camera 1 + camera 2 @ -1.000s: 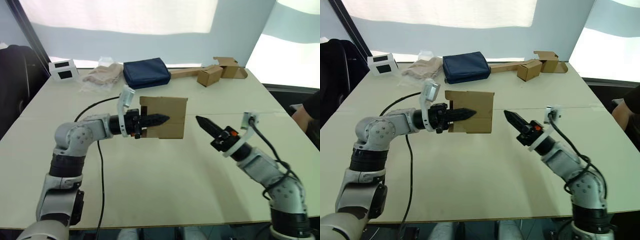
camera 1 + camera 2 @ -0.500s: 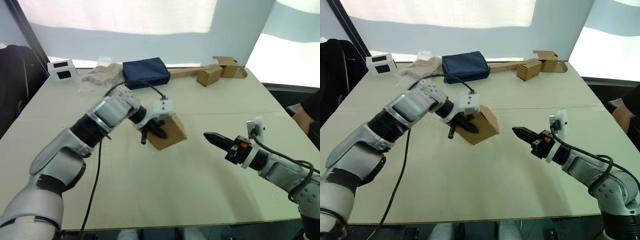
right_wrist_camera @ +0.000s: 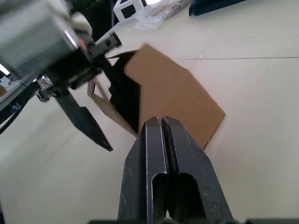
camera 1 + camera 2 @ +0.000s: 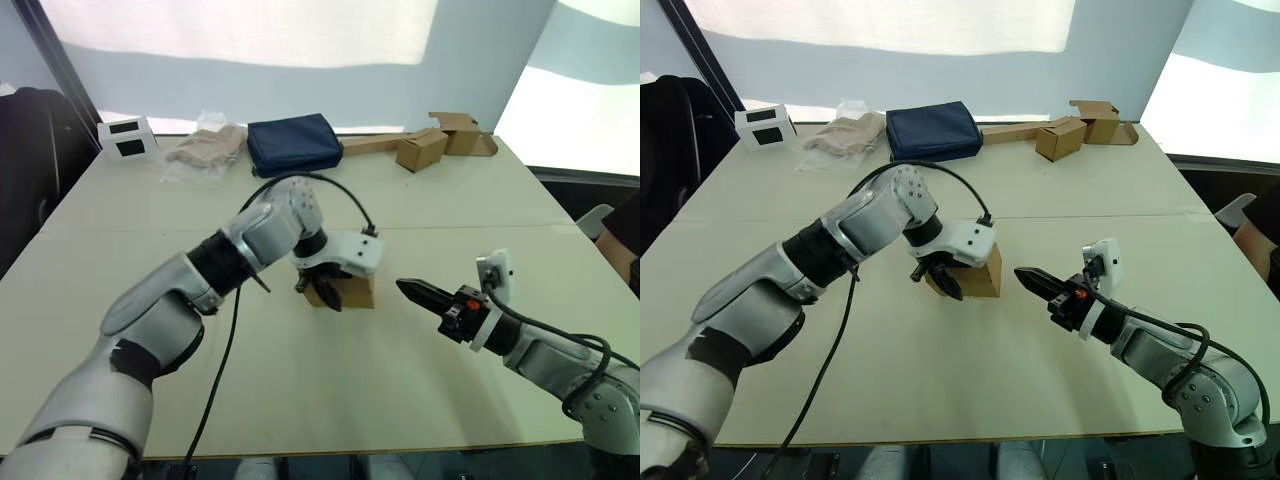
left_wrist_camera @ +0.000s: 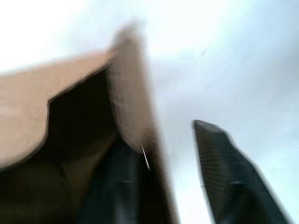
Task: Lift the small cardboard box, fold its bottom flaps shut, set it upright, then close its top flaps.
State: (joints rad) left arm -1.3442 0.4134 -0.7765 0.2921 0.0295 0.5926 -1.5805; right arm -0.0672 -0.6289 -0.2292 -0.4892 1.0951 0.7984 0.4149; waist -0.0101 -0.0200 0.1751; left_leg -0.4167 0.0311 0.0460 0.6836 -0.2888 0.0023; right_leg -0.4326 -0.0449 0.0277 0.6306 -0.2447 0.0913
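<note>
Left eye view: small cardboard box (image 4: 352,291) sits near frame centre on the table (image 4: 330,400), being released by the left gripper (image 4: 320,293). Left arm comes in from lower left and curls over the box from above, fingers pointing down. Left wrist view shows one finger (image 5: 117,186) inside the box's dark opening and the other finger (image 5: 233,177) outside, with a box wall between them but a gap to the outer finger, so it is letting go of the box. Box's open end faces frame left in the right wrist view.

Right gripper (image 4: 412,291) is right of centre, just beside the box, tip aimed at it, not touching. Right wrist view: its fingers (image 3: 154,154) are pressed together, nothing between them.

Upper part of frame, far table edge: white box with dark windows (image 4: 125,138) at upper left, plastic bag (image 4: 205,150), navy pouch (image 4: 293,144), then oblong brown carton (image 4: 420,150) at upper right.
</note>
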